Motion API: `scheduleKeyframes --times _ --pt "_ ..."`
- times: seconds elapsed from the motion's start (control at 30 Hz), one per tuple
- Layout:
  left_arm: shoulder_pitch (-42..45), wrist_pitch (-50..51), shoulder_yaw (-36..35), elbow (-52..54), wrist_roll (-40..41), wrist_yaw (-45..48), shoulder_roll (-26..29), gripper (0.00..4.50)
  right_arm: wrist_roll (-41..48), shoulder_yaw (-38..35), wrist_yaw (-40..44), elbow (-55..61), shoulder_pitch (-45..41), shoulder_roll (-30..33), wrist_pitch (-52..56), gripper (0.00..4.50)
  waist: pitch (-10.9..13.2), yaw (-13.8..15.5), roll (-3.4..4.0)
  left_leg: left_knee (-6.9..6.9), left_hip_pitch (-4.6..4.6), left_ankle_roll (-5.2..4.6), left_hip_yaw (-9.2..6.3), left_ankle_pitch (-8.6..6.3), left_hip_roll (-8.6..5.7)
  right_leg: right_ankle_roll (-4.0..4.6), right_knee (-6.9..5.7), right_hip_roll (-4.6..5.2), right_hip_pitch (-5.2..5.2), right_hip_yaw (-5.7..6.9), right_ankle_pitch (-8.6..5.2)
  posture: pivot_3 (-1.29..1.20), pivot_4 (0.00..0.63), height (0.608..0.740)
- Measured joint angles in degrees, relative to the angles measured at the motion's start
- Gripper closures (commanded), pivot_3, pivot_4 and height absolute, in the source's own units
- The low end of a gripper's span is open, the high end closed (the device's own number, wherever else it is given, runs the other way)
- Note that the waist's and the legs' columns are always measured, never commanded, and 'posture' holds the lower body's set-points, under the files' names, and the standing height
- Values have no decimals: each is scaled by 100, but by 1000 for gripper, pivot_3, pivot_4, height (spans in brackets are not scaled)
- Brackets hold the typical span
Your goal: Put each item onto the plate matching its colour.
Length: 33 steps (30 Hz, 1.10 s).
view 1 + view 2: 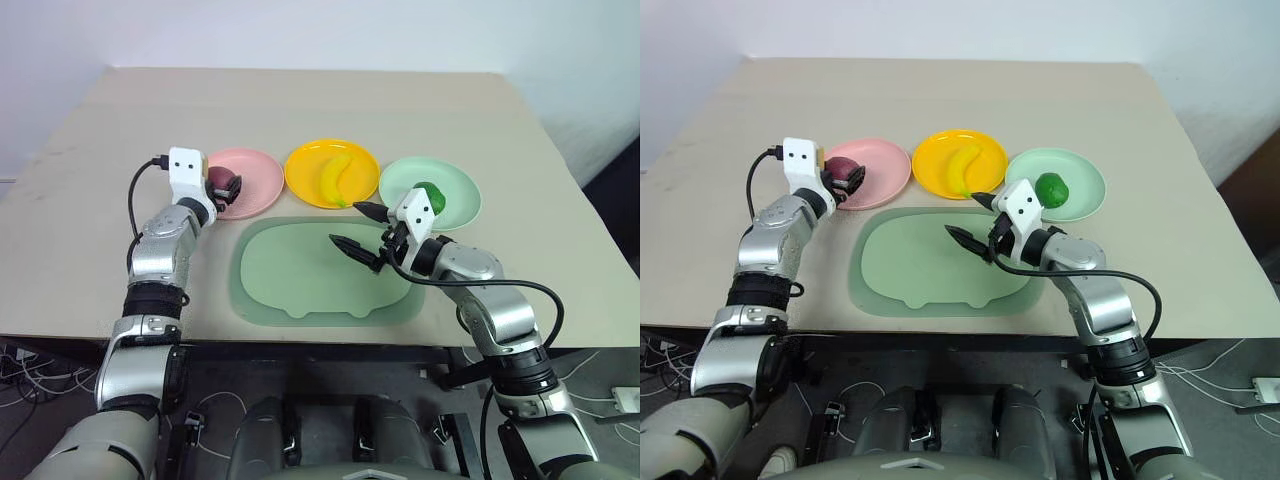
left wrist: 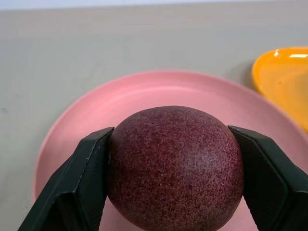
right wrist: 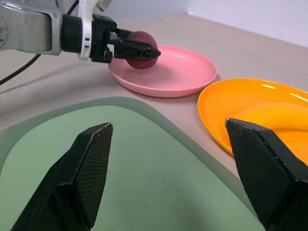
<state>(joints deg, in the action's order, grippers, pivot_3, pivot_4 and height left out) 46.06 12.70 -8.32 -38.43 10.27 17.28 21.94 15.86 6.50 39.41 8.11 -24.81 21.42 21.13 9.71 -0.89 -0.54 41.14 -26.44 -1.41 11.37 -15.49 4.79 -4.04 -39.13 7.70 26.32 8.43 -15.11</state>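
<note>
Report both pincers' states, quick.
Left pincer: opening around the reddish-purple fruit, over the pink plate.
Right pincer: open, empty, above the pale-green tray.

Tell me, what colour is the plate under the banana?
Yellow. The plate holding the banana shows best in the left eye view.

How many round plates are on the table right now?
3, in a row beyond the tray: pink plate by the left gripper, yellow plate in the middle, mint plate on the right.
</note>
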Motion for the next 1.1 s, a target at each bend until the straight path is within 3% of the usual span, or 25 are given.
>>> scheduleKeyframes --times 0.4,0.6,0.77,0.97,1.1 --pt "94 -132 81 105 -74 386 -78 37 -94 -12 17 -40 24 42 -28 510 0 -13 -1 1 -1 0 0 0 1 -1 -2 0 1 -1 0 0 150 695" --pt "-976 490 89 2277 258 903 64 37 -98 -60 25 73 283 117 -37 510 0 -22 0 2 0 2 0 1 4 -1 -6 0 3 -3 0 0 150 695" --pt "-1899 356 -188 3860 805 1485 316 37 -87 -86 10 211 447 145 -36 510 0 -22 1 2 3 2 -1 0 6 -1 -5 2 0 -5 0 0 150 695" --pt "-3465 296 -611 4933 1617 2320 659 37 -12 -159 -4 420 773 174 -35 510 -1 -15 1 2 4 2 -3 0 7 0 -5 3 0 -5 0 0 150 695" --pt "-3870 320 -987 5098 2023 2533 786 37 22 -202 24 461 852 199 -41 510 -2 28 -1 4 4 1 -11 -1 7 2 -3 6 -4 -3 0 0 150 695"
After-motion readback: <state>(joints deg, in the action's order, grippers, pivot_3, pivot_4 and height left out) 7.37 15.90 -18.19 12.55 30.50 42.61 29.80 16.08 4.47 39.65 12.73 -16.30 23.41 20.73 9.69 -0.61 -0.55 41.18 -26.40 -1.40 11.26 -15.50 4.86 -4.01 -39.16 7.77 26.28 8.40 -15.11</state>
